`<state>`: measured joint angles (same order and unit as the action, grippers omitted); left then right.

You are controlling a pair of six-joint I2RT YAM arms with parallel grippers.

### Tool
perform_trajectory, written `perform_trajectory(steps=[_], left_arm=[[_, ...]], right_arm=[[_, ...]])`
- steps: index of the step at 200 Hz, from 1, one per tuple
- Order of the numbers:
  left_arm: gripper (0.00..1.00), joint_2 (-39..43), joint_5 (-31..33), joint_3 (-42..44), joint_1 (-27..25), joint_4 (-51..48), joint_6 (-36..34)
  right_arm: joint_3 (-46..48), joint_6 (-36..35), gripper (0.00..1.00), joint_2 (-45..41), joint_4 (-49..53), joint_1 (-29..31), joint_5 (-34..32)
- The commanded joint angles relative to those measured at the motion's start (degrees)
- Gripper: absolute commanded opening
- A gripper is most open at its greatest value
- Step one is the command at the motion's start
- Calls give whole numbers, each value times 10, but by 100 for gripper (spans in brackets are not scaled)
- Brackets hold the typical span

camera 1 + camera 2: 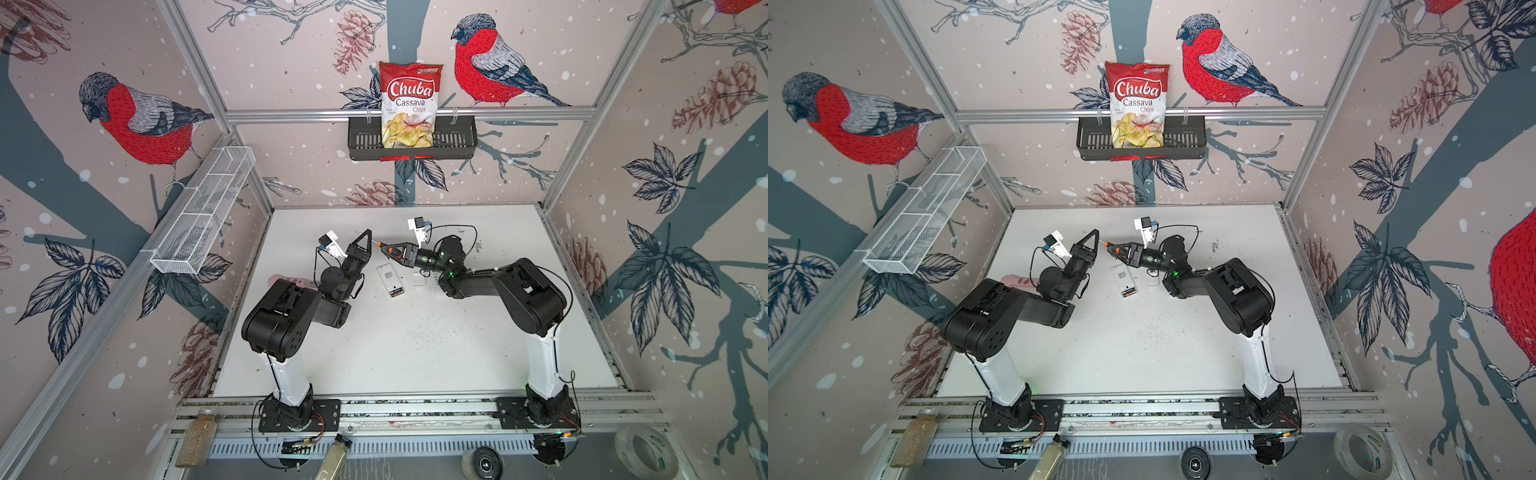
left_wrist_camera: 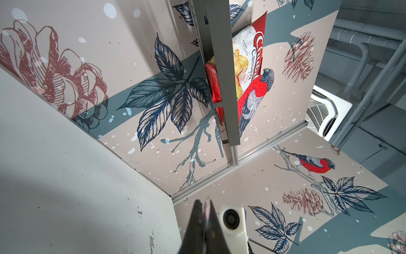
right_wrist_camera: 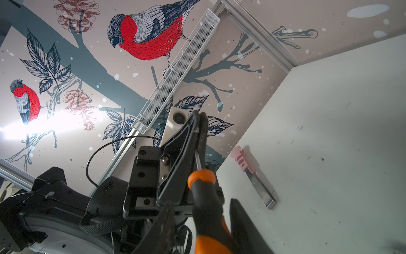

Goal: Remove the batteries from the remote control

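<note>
Seated in the near end of the remote control [image 1: 389,276], compartment open: the batteries [image 1: 397,293], own axis too small to tell. Lies long axis near-to-far, slightly slanted. Just beyond its far end, raised: right gripper [image 1: 390,250], jaws part-open astride the screwdriver [image 3: 205,198] handle, gap showing at one side. Left of that far end: left gripper [image 1: 368,235], pinched shut on the screwdriver shaft. Probably nearer the batteries: the right.
</note>
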<state>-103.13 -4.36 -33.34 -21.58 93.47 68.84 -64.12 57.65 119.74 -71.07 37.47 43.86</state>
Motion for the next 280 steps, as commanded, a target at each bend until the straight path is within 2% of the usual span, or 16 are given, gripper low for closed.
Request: perform_trajectory(steps=[1, 61, 173, 196, 204, 226, 239, 280], left_arm=[[0, -5, -8, 0, -5, 97, -8], [0, -4, -6, -1, -9, 97, -11], [0, -9, -12, 1, -11, 97, -18], [18, -10, -17, 2, -11, 96, -23], [27, -10, -18, 3, -10, 97, -25], [62, -9, -16, 10, -10, 97, -28], [97, -5, -12, 19, -10, 97, -34], [98, 20, -20, 46, 8, 97, -46]], right_arm=[[-8, 10, 43, 2, -47, 1, 7], [-25, 24, 41, 15, -57, 0, 8], [-24, 29, 17, 27, -60, -7, 0], [-22, 26, 16, 24, -56, -9, 1], [-20, 26, 15, 23, -54, -11, 1], [-12, 24, 14, 18, -51, -17, 1], [-6, 22, 13, 13, -46, -23, 1], [20, -28, 12, -25, 46, -41, 3]])
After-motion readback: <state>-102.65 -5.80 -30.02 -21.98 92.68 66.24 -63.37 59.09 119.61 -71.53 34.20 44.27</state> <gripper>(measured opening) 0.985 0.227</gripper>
